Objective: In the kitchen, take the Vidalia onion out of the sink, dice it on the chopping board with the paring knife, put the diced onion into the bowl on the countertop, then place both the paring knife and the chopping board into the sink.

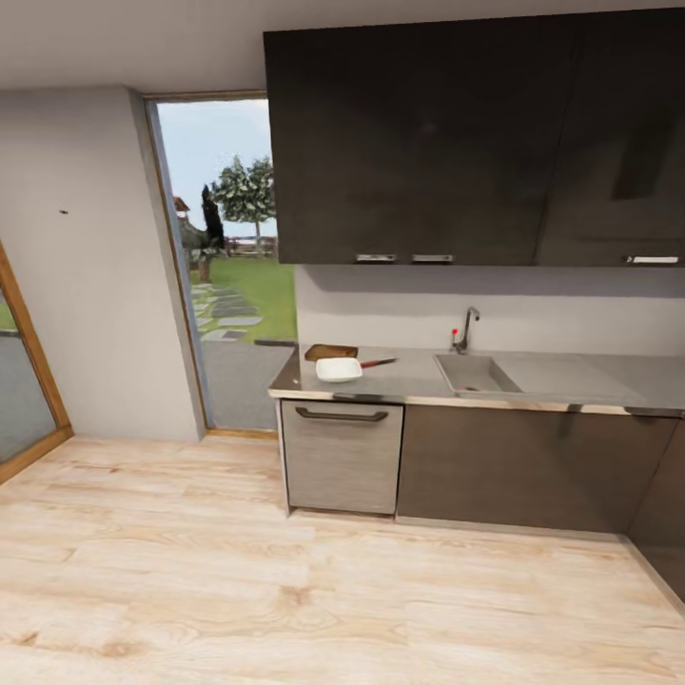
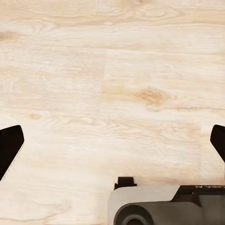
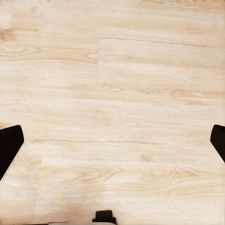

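1. Sitting centre-left in the head view, the chopping board point(image 1: 330, 351) is half hidden behind the white bowl point(image 1: 339, 369) on the countertop point(image 1: 419, 379).
2. The paring knife point(image 1: 378, 362) lies just right of the bowl, its blade hard to make out.
3. Right of centre, the sink point(image 1: 474, 374) basin interior is too small to read.
4. The left gripper point(image 2: 112, 143) and right gripper point(image 3: 112, 143) are spread wide, empty, fingertips cut off at the frame edges, over the wooden floor point(image 1: 190, 571).
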`<state>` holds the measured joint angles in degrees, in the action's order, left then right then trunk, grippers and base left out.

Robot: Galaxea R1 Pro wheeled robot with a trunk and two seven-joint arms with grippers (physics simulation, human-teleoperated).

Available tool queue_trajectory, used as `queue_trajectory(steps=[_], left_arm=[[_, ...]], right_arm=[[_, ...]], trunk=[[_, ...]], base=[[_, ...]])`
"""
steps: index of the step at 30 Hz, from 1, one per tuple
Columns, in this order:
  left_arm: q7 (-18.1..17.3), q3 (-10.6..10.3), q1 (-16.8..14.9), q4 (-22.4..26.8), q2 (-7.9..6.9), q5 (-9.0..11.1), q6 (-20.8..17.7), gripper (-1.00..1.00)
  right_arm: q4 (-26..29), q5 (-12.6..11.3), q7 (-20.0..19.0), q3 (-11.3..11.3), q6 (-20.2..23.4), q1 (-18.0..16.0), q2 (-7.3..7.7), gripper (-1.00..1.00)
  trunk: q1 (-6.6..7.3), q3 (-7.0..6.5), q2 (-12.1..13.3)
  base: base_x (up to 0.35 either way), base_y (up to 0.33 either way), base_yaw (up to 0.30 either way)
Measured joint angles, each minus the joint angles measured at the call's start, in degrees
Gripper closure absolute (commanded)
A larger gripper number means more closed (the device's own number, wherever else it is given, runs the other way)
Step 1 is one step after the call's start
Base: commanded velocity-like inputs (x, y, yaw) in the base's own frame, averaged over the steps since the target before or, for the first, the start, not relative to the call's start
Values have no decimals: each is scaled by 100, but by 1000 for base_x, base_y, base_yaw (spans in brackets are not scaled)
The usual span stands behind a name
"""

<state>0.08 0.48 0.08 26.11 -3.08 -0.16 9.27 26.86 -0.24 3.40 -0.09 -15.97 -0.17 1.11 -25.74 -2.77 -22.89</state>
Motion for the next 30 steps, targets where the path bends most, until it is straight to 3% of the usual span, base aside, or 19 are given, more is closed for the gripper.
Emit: queue_trajectory(steps=[10,30], left_arm=[[0,0,0,1,0,0,-2,-100],[0,0,1,-1,0,0,0,-100]], right_arm=[[-1,-8,2,0,-2,1,-13,-100],[0,-3,2,0,7,0,-27,-100]], trunk=[[-1,-36,0],[-2,-50,0]], base=[[213,143,-121],[7,4,-13]])
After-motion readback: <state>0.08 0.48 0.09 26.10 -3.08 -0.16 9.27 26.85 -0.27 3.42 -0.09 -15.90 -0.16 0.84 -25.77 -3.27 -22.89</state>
